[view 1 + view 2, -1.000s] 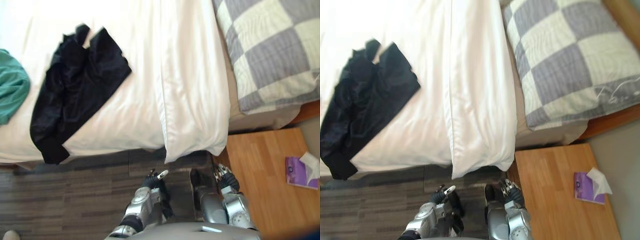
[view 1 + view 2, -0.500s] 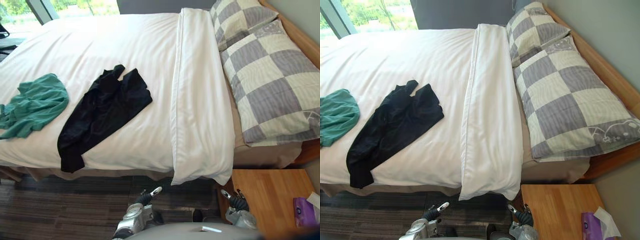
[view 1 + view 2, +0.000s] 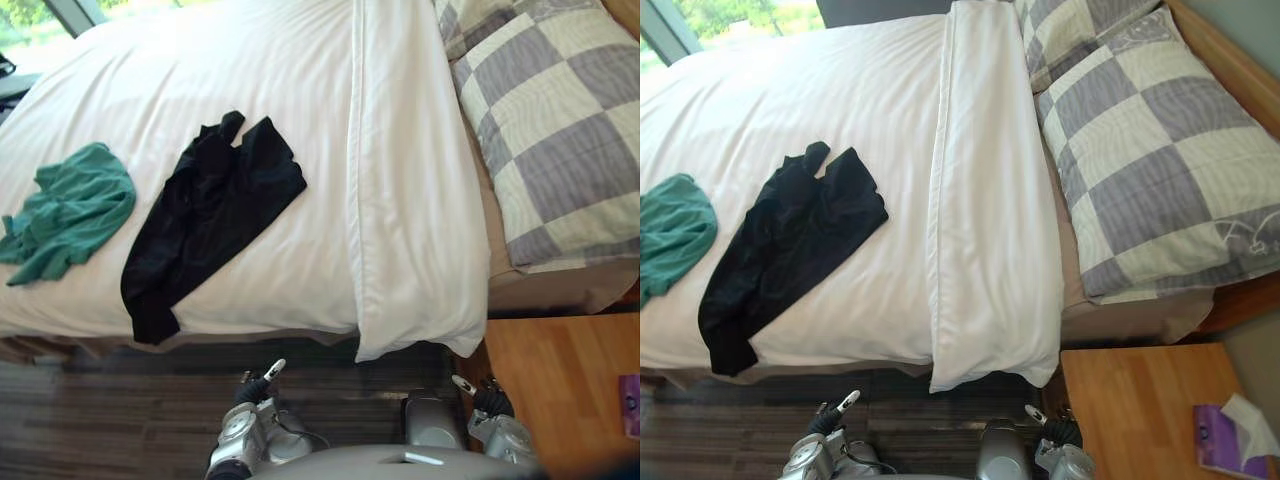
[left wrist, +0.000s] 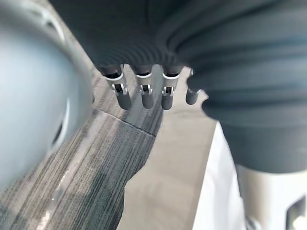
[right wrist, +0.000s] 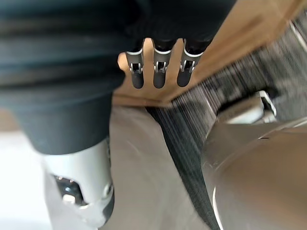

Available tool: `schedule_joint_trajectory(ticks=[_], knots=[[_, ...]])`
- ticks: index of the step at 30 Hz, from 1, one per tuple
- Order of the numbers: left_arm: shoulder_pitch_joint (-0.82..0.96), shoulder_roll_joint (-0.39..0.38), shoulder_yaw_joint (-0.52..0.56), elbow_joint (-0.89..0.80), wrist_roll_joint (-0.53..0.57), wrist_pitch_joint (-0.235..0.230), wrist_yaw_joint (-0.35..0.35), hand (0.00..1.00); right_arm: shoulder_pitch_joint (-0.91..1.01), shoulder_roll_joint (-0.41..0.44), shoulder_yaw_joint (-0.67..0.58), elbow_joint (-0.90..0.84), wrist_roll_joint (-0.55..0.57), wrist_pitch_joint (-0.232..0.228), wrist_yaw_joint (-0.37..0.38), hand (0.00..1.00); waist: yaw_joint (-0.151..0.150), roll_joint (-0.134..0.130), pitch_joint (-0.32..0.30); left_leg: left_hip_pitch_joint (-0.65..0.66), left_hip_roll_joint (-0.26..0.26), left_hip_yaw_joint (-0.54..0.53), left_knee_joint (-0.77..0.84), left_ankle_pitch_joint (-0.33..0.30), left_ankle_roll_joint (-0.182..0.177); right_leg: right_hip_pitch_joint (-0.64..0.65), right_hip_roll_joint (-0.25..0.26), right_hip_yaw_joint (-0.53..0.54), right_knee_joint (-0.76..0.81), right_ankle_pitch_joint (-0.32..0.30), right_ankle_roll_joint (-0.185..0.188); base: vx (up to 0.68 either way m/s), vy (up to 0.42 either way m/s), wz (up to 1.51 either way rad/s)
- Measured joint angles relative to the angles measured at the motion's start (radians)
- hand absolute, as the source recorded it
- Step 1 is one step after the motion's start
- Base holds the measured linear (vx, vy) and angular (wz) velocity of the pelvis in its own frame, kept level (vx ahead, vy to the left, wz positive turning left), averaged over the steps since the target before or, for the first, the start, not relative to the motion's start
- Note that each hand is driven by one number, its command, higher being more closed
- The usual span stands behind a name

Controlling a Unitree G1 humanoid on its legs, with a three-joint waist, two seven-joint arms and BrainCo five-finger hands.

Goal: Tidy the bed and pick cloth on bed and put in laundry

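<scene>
**Two cloths on bed, both hands empty**

On white duvet [image 3: 300,70]: black cloth [image 3: 205,215], crumpled, stretched on a diagonal, lower end right at bed's near edge. To its left, apart from it: green cloth [image 3: 70,210], bunched up, also on duvet, nr the left border of the eye views. To right of black cloth: duvet's folded-back band [image 3: 985,200], running front to back across the bed, its corner hanging over the near edge. Past the band, at head end: two grey & cream checked pillows [image 3: 560,130], side by side, touching. Wooden headboard [image 3: 1230,60] behind them. Wood nightstand [image 3: 1140,400] just beside bed at pillow end, w/ purple tissue pack [image 3: 1225,440] on its right part, white tissue sticking up.

L hand [image 3: 255,385]: low, over dark striped floor [image 3: 100,420] in front of bed, just short of the near edge. Fingers [image 4: 146,96] straight & hanging relaxed in own wrist view, i.e. released, nothing in them.

R hand [image 3: 488,398]: low too, at nightstand's corner nearest the bed. Fingers [image 5: 160,72] straight in a row, released, nothing held.

Both hands well apart from either cloth, no contact w/ bed.
</scene>
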Motion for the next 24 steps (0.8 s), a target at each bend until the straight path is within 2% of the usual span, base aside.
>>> schedule_joint_trajectory(ticks=[1,2,3,4,5,6,7,8,9,10,11,12,13,14,15,19,20,21,24], knots=[[-0.002,-0.018,-0.001,0.006,0.01,0.006,-0.015,0.0,0.013,0.003,-0.038,0.008,-0.023,-0.007,0.008,0.0,0.001,0.023,-0.006,0.036,-0.02,-0.018,-0.054,0.059,-0.015,0.033,-0.007,-0.006,-0.043,0.019,0.036,0.12,0.588,0.03],[-0.015,0.006,-0.002,0.029,0.034,0.019,-0.034,0.0,0.011,0.028,-0.075,0.039,-0.032,-0.016,0.012,0.0,0.004,0.002,-0.012,0.078,-0.057,-0.004,-0.088,0.012,-0.089,0.072,-0.047,-0.006,-0.104,0.054,0.083,0.11,0.577,0.0],[-0.022,0.022,-0.009,0.037,0.036,0.022,-0.039,0.0,0.01,0.044,-0.08,0.049,-0.032,-0.019,0.015,0.0,0.003,-0.021,-0.015,0.086,-0.078,0.008,-0.092,0.012,-0.078,0.081,-0.067,-0.012,-0.128,0.084,0.088,0.05,0.519,-0.2],[-0.018,0.039,-0.022,0.047,0.037,0.023,-0.049,0.0,0.009,0.069,-0.074,0.069,-0.045,-0.029,0.031,0.0,0.008,-0.019,-0.02,0.096,-0.086,0.031,-0.114,0.003,-0.061,0.084,-0.082,-0.065,-0.193,0.187,0.055,0.02,0.507,-0.59],[-0.007,0.066,-0.03,0.052,0.04,0.024,-0.065,0.0,-0.003,0.084,-0.055,0.074,-0.064,-0.049,0.043,0.0,0.018,-0.021,-0.039,0.109,-0.083,0.091,-0.154,0.01,-0.033,0.088,-0.098,-0.209,-0.253,0.274,-0.041,0.02,0.413,-0.7],[-0.001,0.075,-0.035,0.052,0.045,0.026,-0.067,0.0,-0.006,0.084,-0.039,0.076,-0.074,-0.052,0.048,0.0,0.02,-0.024,-0.042,0.114,-0.087,0.107,-0.164,0.015,-0.025,0.084,-0.098,-0.264,-0.25,0.28,-0.049,0.04,0.38,-0.75],[0.007,0.091,-0.042,0.055,0.078,0.035,-0.07,0.0,-0.018,0.085,0.0,0.08,-0.099,-0.059,0.055,0.0,0.018,-0.024,-0.042,0.123,-0.089,0.13,-0.193,0.026,-0.008,0.086,-0.075,-0.353,-0.247,0.282,-0.037,0.02,0.23,-0.48],[0.001,0.108,-0.072,0.072,0.103,0.043,-0.071,0.0,-0.024,0.085,0.027,0.08,-0.122,-0.066,0.058,0.0,0.014,-0.024,-0.042,0.118,-0.095,0.143,-0.213,0.036,0.007,0.092,-0.013,-0.362,-0.25,0.263,0.0,0.02,0.302,-0.38],[0.0,0.112,-0.085,0.073,0.108,0.044,-0.072,0.0,-0.026,0.085,0.031,0.08,-0.134,-0.067,0.059,0.0,0.014,-0.024,-0.042,0.117,-0.1,0.145,-0.219,0.039,0.012,0.097,0.013,-0.357,-0.254,0.258,0.007,0.0,0.193,-0.17],[-0.002,0.114,-0.111,0.075,0.112,0.045,-0.072,0.0,-0.026,0.082,0.051,0.08,-0.15,-0.068,0.058,0.0,0.013,-0.025,-0.042,0.117,-0.117,0.145,-0.233,0.048,0.026,0.122,0.068,-0.334,-0.281,0.226,0.006,-0.01,0.144,-0.06],[-0.013,0.106,-0.159,0.08,0.112,0.048,-0.073,0.0,-0.023,0.073,0.079,0.08,-0.157,-0.068,0.059,0.0,0.01,-0.024,-0.042,0.116,-0.153,0.14,-0.239,0.055,0.037,0.173,0.103,-0.294,-0.364,0.177,-0.037,-0.02,0.085,0.01],[-0.023,0.101,-0.169,0.08,0.112,0.051,-0.073,0.0,-0.026,0.07,0.09,0.079,-0.157,-0.068,0.057,0.0,0.008,-0.026,-0.043,0.118,-0.165,0.134,-0.242,0.056,0.039,0.19,0.105,-0.271,-0.389,0.175,-0.043,-0.03,0.084,0.17],[-0.035,0.097,-0.194,0.082,0.11,0.059,-0.069,0.0,-0.033,0.054,0.107,0.079,-0.158,-0.068,0.053,0.0,0.003,-0.001,-0.038,0.12,-0.169,0.116,-0.255,0.071,0.048,0.202,0.109,-0.262,-0.405,0.191,-0.057,-0.02,0.048,0.26],[-0.046,0.091,-0.204,0.081,0.111,0.059,-0.065,0.0,-0.035,0.054,0.114,0.081,-0.158,-0.067,0.049,0.0,-0.001,0.004,-0.041,0.122,-0.172,0.106,-0.262,0.082,0.049,0.21,0.109,-0.255,-0.411,0.192,-0.059,-0.02,0.02,0.36],[-0.057,0.081,-0.218,0.081,0.111,0.058,-0.054,0.0,-0.04,0.047,0.133,0.093,-0.154,-0.067,0.046,0.0,-0.007,0.007,-0.041,0.132,-0.171,0.09,-0.272,0.09,0.048,0.228,0.111,-0.265,-0.418,0.193,-0.06,-0.02,-0.029,0.28],[-0.046,0.034,-0.235,0.088,0.103,0.052,-0.033,0.0,-0.07,0.021,0.202,0.144,-0.146,-0.047,0.042,0.0,0.004,0.008,-0.042,0.181,-0.173,0.065,-0.311,0.111,0.052,0.271,0.119,-0.272,-0.424,0.195,-0.063,-0.06,-0.024,0.1],[-0.039,0.028,-0.236,0.084,0.104,0.01,-0.029,0.0,-0.073,0.019,0.205,0.149,-0.139,-0.034,0.035,0.0,0.012,0.006,-0.04,0.181,-0.183,0.062,-0.306,0.11,0.052,0.269,0.109,-0.268,-0.416,0.195,-0.063,-0.08,0.054,-0.01],[-0.036,0.03,-0.236,0.082,0.105,-0.012,-0.021,0.0,-0.074,0.018,0.21,0.15,-0.128,-0.025,0.031,0.0,0.016,0.003,-0.039,0.17,-0.19,0.06,-0.287,0.106,0.059,0.26,0.099,-0.265,-0.403,0.194,-0.061,-0.09,0.065,-0.01],[-0.034,0.038,-0.236,0.077,0.116,-0.041,-0.015,0.0,-0.08,0.003,0.217,0.144,-0.1,-0.012,0.026,0.0,0.014,0.002,-0.023,0.145,-0.21,0.064,-0.242,0.084,0.075,0.218,0.061,-0.255,-0.344,0.178,-0.042,-0.11,0.086,-0.03]])
